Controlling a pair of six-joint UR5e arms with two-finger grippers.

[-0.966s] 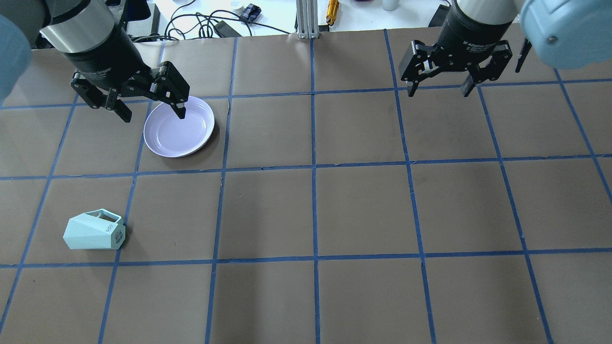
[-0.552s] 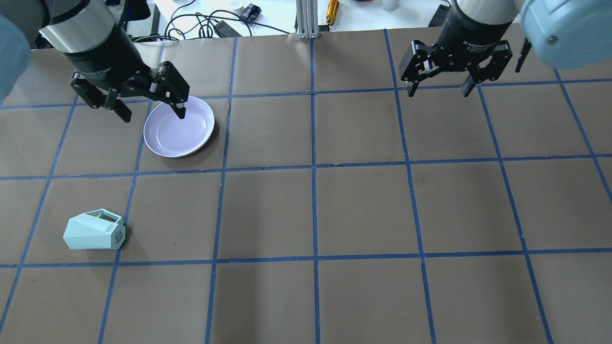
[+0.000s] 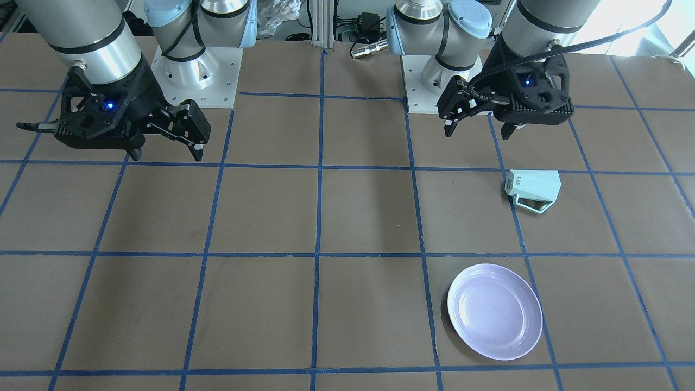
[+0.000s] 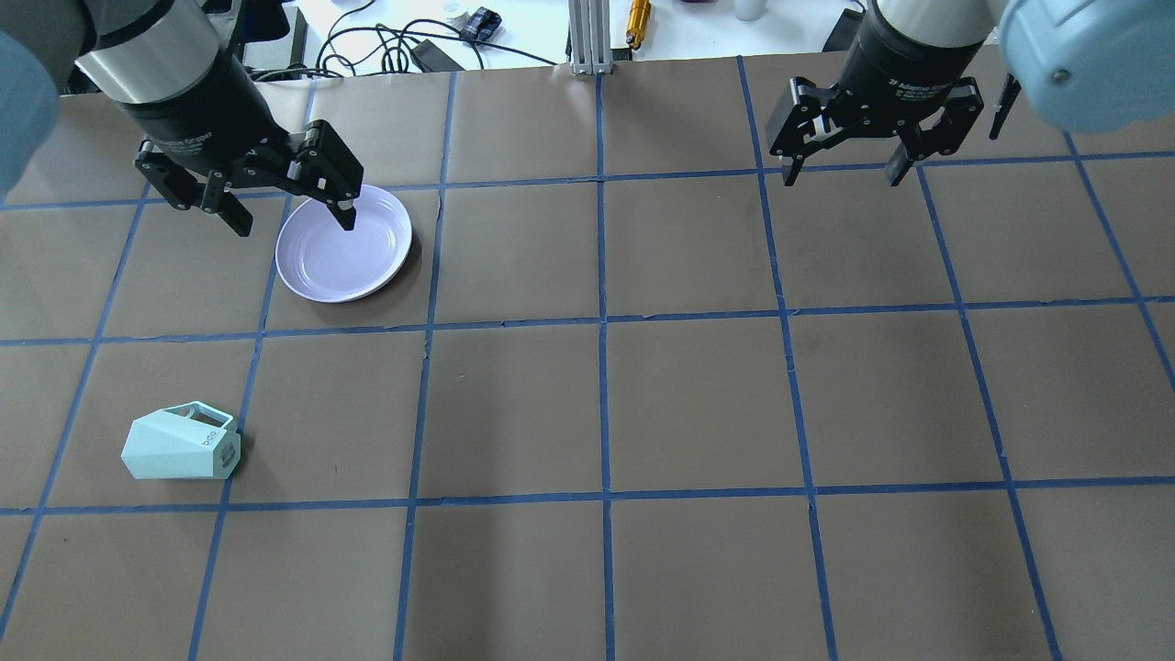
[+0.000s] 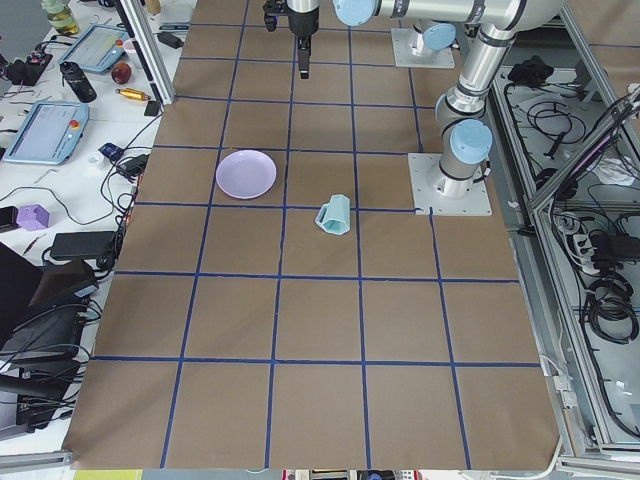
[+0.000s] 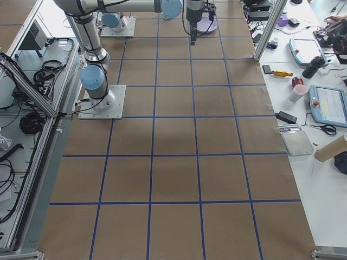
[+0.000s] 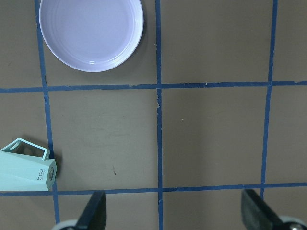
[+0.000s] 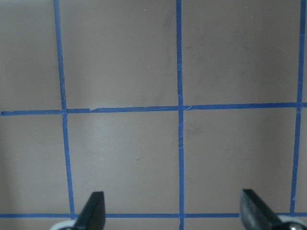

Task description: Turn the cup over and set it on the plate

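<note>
The pale mint-green cup (image 4: pixel 181 446) lies on its side on the table's left half, handle toward the far side and lettered base end toward the centre. It also shows in the front view (image 3: pixel 535 187) and the left wrist view (image 7: pixel 24 167). The lavender plate (image 4: pixel 344 243) sits empty further from the robot; it also shows in the front view (image 3: pixel 494 311) and the left wrist view (image 7: pixel 91 33). My left gripper (image 4: pixel 296 223) hangs open and empty high above the table, touching neither. My right gripper (image 4: pixel 841 177) hangs open and empty over the right half.
Brown paper with a blue tape grid (image 4: pixel 601 321) covers the table. Cables, a black box and a yellow tool (image 4: pixel 638 20) lie beyond the far edge. The arm bases (image 3: pixel 195 70) stand at the robot's side.
My left gripper, the cup, the plate and the right gripper have not moved.
</note>
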